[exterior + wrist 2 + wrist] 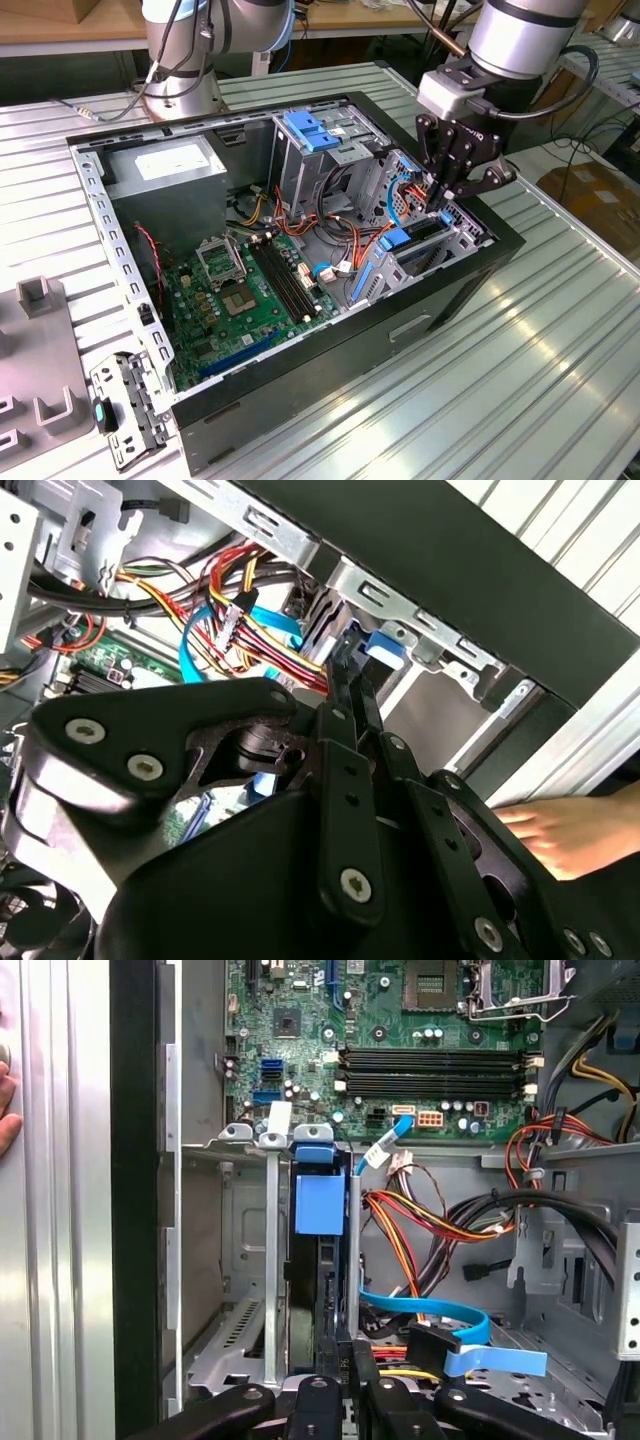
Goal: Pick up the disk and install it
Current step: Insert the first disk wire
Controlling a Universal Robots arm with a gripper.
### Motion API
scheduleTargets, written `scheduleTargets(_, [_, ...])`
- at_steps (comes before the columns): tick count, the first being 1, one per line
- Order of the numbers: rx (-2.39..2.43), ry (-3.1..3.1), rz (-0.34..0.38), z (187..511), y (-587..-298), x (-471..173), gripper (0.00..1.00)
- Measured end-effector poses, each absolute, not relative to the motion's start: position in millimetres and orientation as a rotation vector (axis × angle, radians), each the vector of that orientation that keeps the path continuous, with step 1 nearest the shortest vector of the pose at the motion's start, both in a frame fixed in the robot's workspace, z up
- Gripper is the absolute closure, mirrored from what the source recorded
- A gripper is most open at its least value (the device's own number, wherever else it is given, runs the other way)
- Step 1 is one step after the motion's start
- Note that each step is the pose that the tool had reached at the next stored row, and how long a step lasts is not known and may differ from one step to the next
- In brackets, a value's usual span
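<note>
Down in PC case [470, 275] drive bay — gripper [446, 198] fingers together, tips at the disk [320, 1210] w/ blue rails.

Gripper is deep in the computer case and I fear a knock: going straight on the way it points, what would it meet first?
Most likely the disk, standing on edge in its bay straight ahead of the gripper in the first wrist view. Whether they already touch, I cannot tell.
</note>
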State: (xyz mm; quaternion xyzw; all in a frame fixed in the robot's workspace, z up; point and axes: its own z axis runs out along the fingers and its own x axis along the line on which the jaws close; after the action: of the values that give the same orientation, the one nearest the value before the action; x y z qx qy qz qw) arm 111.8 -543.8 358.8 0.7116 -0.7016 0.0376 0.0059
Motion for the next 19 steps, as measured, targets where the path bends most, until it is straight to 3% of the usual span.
scheduleTargets(19, [2.262, -2.161, 0.118, 355.9, -547.3, 107.5, 0.84])
